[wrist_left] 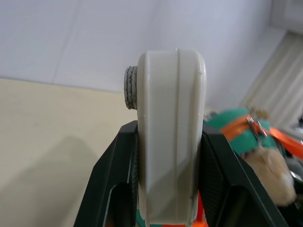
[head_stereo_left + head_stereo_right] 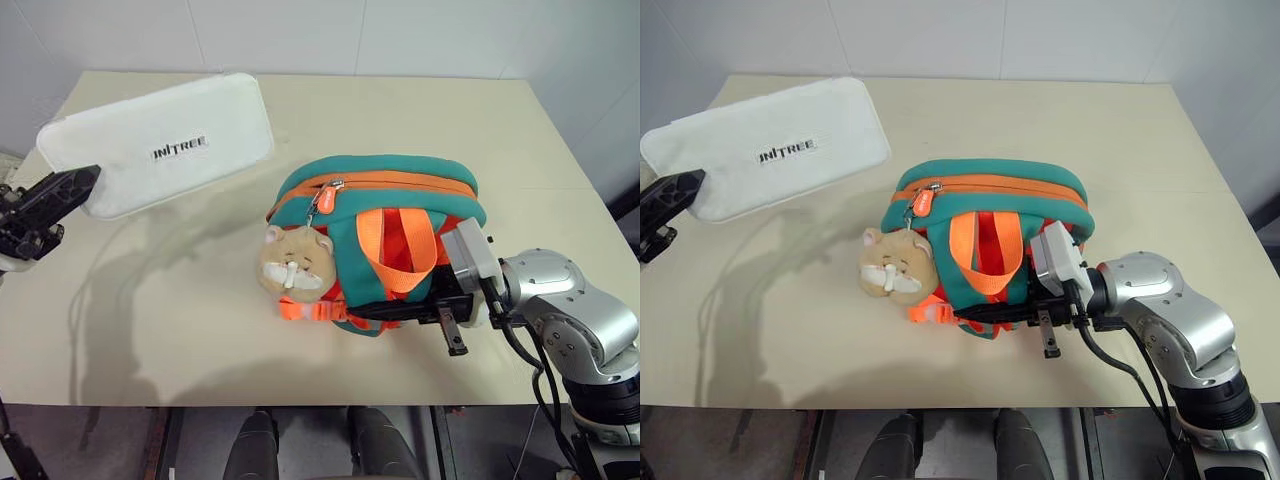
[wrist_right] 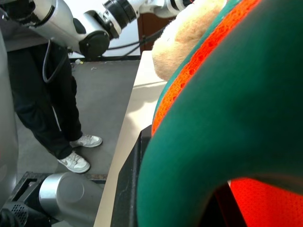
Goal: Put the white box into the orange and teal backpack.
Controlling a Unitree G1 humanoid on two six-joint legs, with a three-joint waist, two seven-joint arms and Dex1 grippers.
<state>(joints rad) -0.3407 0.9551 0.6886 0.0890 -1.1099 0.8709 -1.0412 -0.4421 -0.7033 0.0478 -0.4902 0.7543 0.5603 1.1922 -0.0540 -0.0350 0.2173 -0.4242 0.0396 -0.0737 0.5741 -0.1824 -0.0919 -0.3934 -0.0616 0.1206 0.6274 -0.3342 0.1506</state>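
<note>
Left fingers (image 1: 113, 189) clamped on one end of the white box (image 2: 165, 140), one black finger on each flat face, seen edge-on from the wrist. Box lifted and tilted off the counter (image 2: 520, 170), at about 10 o'clock in the head view, lettering up, shadow cast on the counter beneath. Left gripper (image 2: 55, 200) at 9 o'clock, at the box's near-left corner. Right gripper (image 2: 400, 310) at about 4 o'clock, fingers closed on the near, lower edge of the orange and teal backpack (image 2: 400, 195), teal fabric pinched between them in the wrist view. Backpack lying near centre, back from the counter's near edge, orange zipper line running across its top, orange straps (image 2: 395, 250) facing up, tan plush toy (image 2: 295, 262) resting against its left side. Box and backpack apart. A person's legs and white shoes (image 3: 75, 161) standing on the floor beyond the counter edge in the right wrist view.
</note>
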